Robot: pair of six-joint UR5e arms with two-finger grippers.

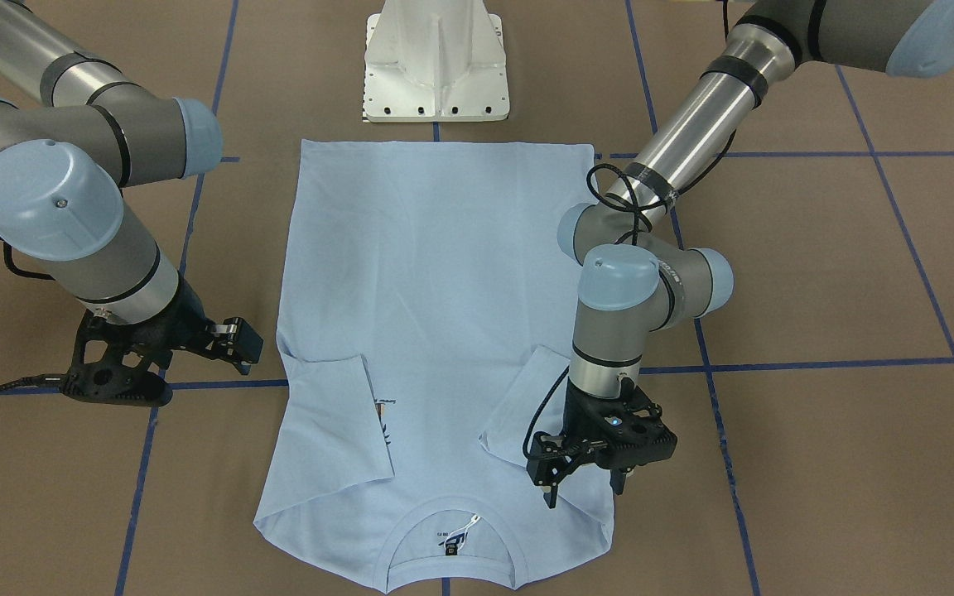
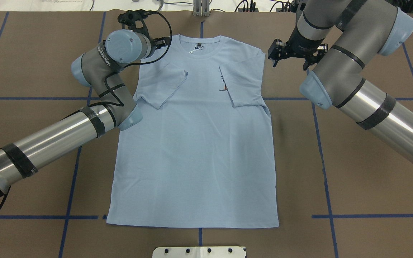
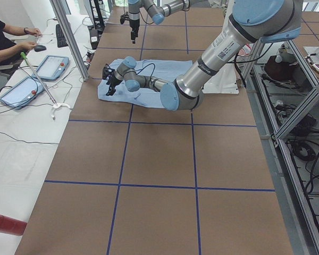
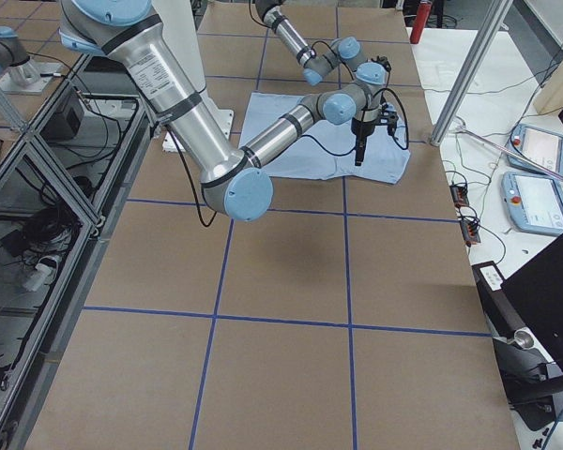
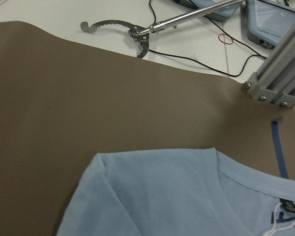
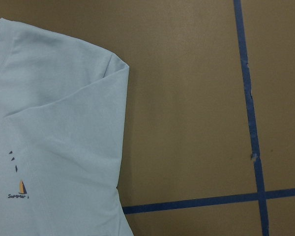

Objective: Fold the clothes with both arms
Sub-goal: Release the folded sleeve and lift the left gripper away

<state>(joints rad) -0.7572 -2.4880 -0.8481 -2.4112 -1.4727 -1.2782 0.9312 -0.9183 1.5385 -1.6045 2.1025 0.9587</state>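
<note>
We see T-shirt [image 2: 192, 150] flat on tabletop [image 2: 353, 186] | left claw [image 1: 583, 490] spread, empty, its shoulder beneath | right claw [image 2: 289, 58] spread, empty, T-shirt beside it

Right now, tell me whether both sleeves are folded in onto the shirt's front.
Yes, overhead the T-shirt has one sleeve and the other sleeve folded inward across its chest.

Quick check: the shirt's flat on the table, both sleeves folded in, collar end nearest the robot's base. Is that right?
Not quite. The hem of the T-shirt, not the collar, is the end nearest the white base; the collar lies at the far end, away from the robot. The exterior front-facing view shows this. The rest of what you said is right.
</note>
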